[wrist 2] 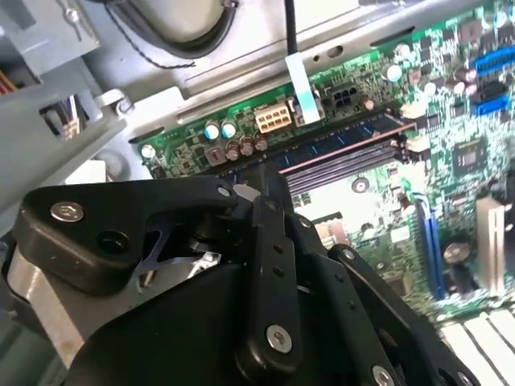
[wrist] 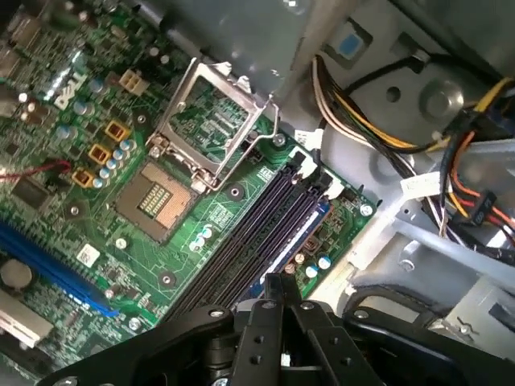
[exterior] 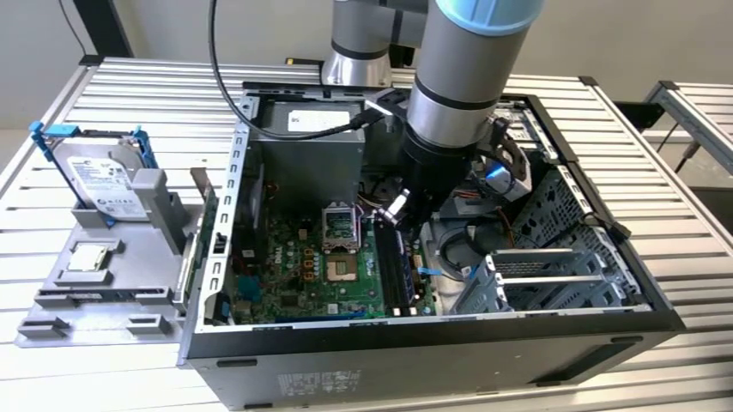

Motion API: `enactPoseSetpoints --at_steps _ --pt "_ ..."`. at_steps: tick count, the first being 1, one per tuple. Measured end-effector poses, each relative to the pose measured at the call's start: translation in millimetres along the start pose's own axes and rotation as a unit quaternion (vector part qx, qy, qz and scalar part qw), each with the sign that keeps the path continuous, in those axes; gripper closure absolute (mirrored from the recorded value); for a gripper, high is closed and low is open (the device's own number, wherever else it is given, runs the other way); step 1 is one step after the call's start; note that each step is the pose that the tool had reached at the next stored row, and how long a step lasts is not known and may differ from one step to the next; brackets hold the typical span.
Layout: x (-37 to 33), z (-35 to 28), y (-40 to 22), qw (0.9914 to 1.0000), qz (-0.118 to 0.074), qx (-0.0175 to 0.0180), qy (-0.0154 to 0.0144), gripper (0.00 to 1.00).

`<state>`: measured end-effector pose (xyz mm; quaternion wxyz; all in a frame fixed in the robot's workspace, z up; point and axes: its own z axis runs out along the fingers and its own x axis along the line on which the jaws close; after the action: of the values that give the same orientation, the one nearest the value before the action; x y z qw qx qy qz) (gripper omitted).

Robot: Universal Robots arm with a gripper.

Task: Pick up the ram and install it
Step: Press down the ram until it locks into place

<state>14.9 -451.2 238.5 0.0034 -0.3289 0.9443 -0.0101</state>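
exterior view: the gripper (exterior: 396, 209) is down inside the case (exterior: 458, 343), just above the slots (exterior: 396, 266) beside the socket (exterior: 342, 271). the ram (wrist: 283, 251) looks set in a slot, seemingly installed. whether the jaws are spread, i cannot tell.

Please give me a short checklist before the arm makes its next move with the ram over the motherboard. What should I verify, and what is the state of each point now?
1. Gripper over the memory slots: ok, it hangs close above them in both wrist views.
2. Ram held in the gripper: cannot tell.
3. Slot latches open: cannot tell.
4. Cables off the slots: ok, they lie beside the board.
5. CPU socket apart from the gripper: ok, its lid stands raised beside the slots.
6. Hard drive out of the way: ok, it sits on the tray outside the case.
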Motion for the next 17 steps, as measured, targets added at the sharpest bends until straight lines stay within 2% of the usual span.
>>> enactPoseSetpoints --at_steps 2,4,6,9,11,13,17 --pt "0.0 0.0 0.0 0.99984 -0.018 0.0000 -0.0004 1.00" --pt "0.0 0.0 0.0 0.99933 -0.036 0.0000 -0.0008 1.00" --pt "0.0 0.1 0.0 0.99852 -0.054 0.0001 -0.0011 1.00" --pt "0.0 0.4 0.0 0.99682 -0.080 0.0001 -0.0016 1.00" --pt "0.0 0.5 0.0 0.99527 -0.097 0.0000 -0.0021 1.00" --pt "0.0 0.6 0.0 0.99334 -0.115 0.0002 -0.0027 1.00" --pt "0.0 0.6 0.1 0.98843 -0.152 0.0003 -0.0035 1.00"
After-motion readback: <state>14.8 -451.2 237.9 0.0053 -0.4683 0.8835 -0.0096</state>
